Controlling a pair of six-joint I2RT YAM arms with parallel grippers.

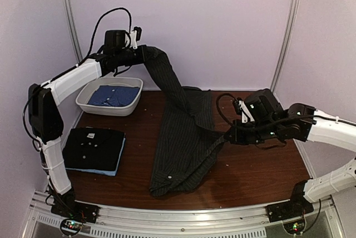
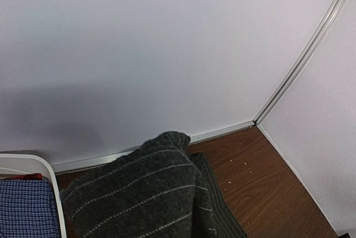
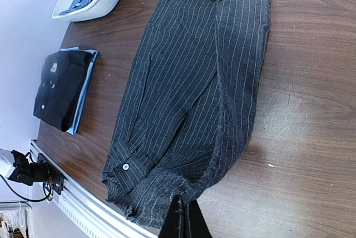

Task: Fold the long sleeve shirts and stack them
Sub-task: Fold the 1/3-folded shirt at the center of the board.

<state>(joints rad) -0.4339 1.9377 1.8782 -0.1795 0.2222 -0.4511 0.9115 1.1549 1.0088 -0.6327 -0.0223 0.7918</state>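
Note:
The dark charcoal pinstriped shirt point(image 1: 183, 143) hangs stretched between both grippers, with its lower part lying on the table. My left gripper point(image 1: 139, 54) is raised at the back left and shut on one end of it. In the left wrist view the cloth point(image 2: 144, 193) covers the fingers. My right gripper point(image 1: 228, 136) is raised at the middle right, shut on the shirt's side edge point(image 3: 194, 82); its dark fingertips point(image 3: 183, 216) pinch the fabric. A folded black shirt point(image 1: 93, 147) with white buttons rests on a light blue one point(image 1: 114, 171) at the left.
A white oval tub point(image 1: 89, 102) at the back left holds a blue checked shirt point(image 1: 114, 95). The enclosure walls stand close behind and to both sides. A metal rail point(image 1: 183, 216) runs along the near table edge.

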